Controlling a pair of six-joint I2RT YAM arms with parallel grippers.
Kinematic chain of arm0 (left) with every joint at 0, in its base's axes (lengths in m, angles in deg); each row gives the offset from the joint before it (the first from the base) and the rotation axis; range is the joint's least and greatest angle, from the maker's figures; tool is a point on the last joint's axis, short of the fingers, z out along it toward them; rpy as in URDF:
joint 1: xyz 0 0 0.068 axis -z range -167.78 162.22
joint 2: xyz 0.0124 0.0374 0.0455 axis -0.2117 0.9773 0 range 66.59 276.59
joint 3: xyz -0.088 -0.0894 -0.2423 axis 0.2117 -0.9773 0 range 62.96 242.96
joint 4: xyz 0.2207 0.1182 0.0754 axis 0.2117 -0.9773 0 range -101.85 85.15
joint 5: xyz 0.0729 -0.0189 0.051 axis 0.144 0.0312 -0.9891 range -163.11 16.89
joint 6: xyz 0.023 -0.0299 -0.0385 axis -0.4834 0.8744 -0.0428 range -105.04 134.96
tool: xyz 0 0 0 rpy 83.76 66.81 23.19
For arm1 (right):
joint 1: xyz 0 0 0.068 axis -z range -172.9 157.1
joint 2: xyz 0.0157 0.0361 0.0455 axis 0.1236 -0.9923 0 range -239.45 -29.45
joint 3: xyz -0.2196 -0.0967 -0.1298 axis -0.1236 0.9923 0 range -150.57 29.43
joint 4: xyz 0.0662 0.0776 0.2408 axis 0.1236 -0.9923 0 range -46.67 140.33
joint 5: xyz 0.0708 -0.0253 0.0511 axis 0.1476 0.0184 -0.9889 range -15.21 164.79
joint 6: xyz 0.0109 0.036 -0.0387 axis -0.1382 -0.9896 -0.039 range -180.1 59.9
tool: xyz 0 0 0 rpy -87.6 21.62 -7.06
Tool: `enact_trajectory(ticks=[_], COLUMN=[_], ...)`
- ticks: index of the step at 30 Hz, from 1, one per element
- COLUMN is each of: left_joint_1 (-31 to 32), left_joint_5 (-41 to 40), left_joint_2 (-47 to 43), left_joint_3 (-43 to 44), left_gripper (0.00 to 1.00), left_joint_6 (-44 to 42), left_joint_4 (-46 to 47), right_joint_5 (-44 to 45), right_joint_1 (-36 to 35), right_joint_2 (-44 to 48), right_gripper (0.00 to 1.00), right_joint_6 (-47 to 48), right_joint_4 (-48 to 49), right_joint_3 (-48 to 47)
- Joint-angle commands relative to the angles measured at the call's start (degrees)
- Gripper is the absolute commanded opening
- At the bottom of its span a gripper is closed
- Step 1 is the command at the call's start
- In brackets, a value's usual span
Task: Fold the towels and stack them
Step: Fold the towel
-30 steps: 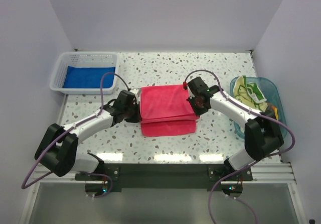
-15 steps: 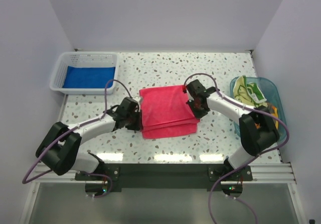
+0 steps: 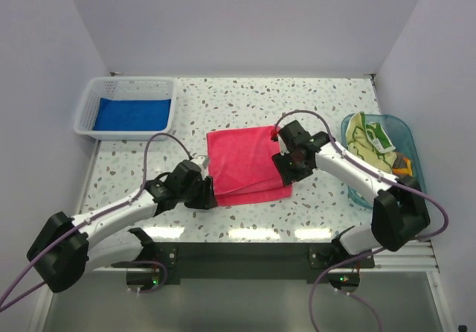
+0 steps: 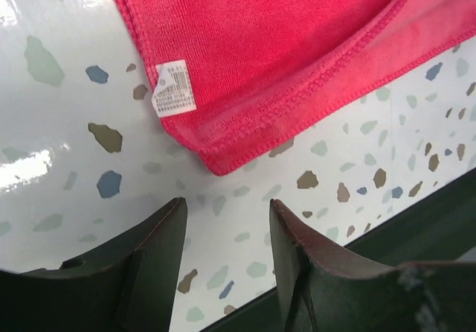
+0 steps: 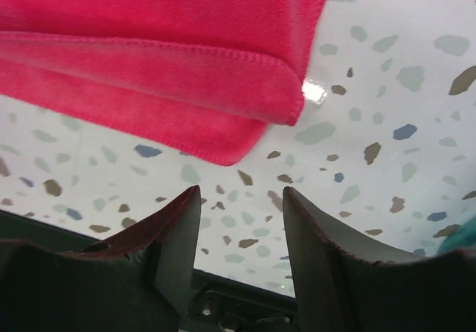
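Since 1.0 s ago, the left tool (image 3: 207, 196) has withdrawn toward the near edge, and the layers of the pink towel (image 3: 245, 164) now lie closer to flush. The towel rests folded at mid worktop (image 3: 223, 101). The left tool and the right tool (image 3: 286, 170) both stand apart and empty, each just off a near corner. The step in hand is judged to be release after fold 1. The next move probably calls for re-gripping 1 edge for fold 2, or transfer onto the blue towel (image 3: 132, 113) in the basket (image 3: 126, 83).

Bare table (image 3: 245, 101) flanks pink towel (image 3: 245, 161); basket (image 3: 130, 86) far-left, tub (image 3: 407, 135) far-right block edges.
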Motion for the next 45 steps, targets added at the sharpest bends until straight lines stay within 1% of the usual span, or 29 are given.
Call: enact_trajectory(ticks=[1, 5, 6, 7, 11, 13, 15, 18, 20, 24, 32, 39, 45], left_joint_1=[1.1, 1.1, 1.1, 1.1, 1.1, 1.1, 1.1, 1.1, 1.5, 3.1, 9.3, 13.6, 14.6], left_joint_5=[-0.1, -3.7, -4.8, -7.6, -13.6, -15.3, -15.6, -13.9, -12.4, -11.3, -12.6, -15.3, -16.0], left_joint_2=[-5.3, -9.6, -10.3, -10.3, -6.3, -1.8, 3.0, 8.6, 11.9, 15.3, 18.4, 18.8, 18.4], left_joint_3=[-1.0, 1.0, 1.8, 3.8, 10.0, 13.3, 14.7, 16.9, 17.3, 17.1, 14.8, 12.8, 11.4], left_gripper=[0.54, 0.54, 0.54, 0.53, 0.49, 0.46, 0.45, 0.42, 0.41, 0.39, 0.38, 0.39, 0.40], left_joint_6=[4.1, 5.2, 5.3, 5.4, 5.2, 4.5, 3.3, 1.6, 0.7, 0.1, 1.4, 2.7, 4.0], left_joint_4=[-2.3, -5.7, -6.7, -7.1, -6.7, -5.7, -3.8, -1.3, -0.2, 0.7, -0.4, -1.8, -2.3], right_joint_5=[-3.8, -2.5, -2.2, -2.0, 1.4, 1.8, 0.6, 0.5, 0.0, -2.6, -2.8, -2.5, -2.9], right_joint_1=[-0.9, -0.9, -0.9, -0.9, -0.9, -0.9, -0.9, -0.9, -1.0, -2.1, -4.9, -6.3, -6.9], right_joint_2=[4.5, 11.6, 12.4, 12.7, 8.4, 4.0, 0.1, -4.0, -5.7, -9.8, -15.0, -16.1, -14.2], right_gripper=[0.52, 0.54, 0.53, 0.52, 0.48, 0.47, 0.47, 0.47, 0.47, 0.49, 0.50, 0.50, 0.50], right_joint_6=[-4.6, -6.8, -7.1, -8.0, -7.9, -7.8, -7.8, -7.6, -7.8, -8.5, -10.3, -10.0, -10.7], right_joint_4=[-3.6, -1.7, -0.4, 2.4, 5.9, 8.6, 10.4, 13.7, 14.8, 16.2, 18.6, 16.9, 15.7], right_joint_3=[-1.0, 0.7, 1.2, 2.2, -0.7, -2.9, -3.8, -5.2, -6.2, -7.9, -8.4, -8.2, -4.9])
